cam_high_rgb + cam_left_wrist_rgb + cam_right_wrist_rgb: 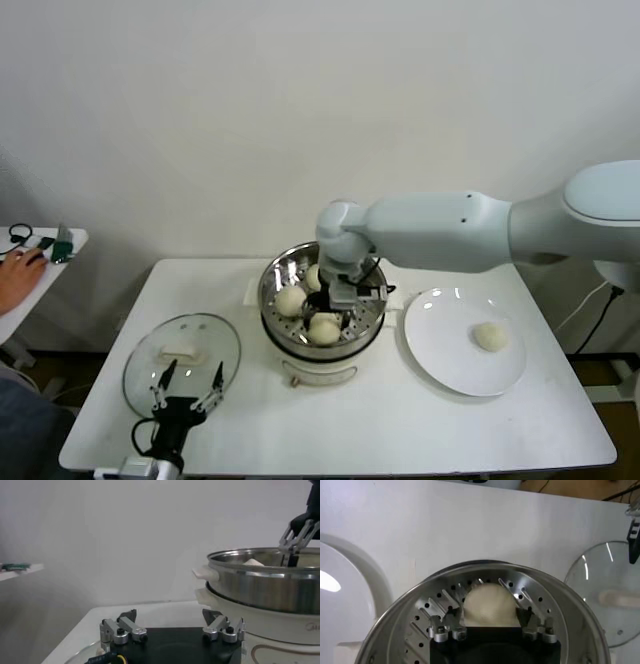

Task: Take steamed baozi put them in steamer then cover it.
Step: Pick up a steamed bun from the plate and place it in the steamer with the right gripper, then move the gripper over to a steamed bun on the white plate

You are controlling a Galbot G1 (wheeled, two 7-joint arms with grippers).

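Observation:
The steamer [268, 290] stands mid-table with three steamed baozi [290, 300] showing in its steel basket. My right gripper [346, 298] reaches down into it from the right. In the right wrist view the right gripper [487, 614] is open, its fingers [451, 616] on either side of one baozi [489, 602] that rests on the perforated floor of the steamer [560, 605]. A last baozi [490, 336] lies on the white plate [440, 350]. The glass cover [160, 352] lies flat at the left. My left gripper [192, 372] hovers open over its near edge.
A person's hand [18, 272] rests on a small side table at the far left. In the left wrist view the left gripper [170, 615] faces the back wall, with the steamer [265, 585] off to the right. The plate [340, 605] sits close to the steamer.

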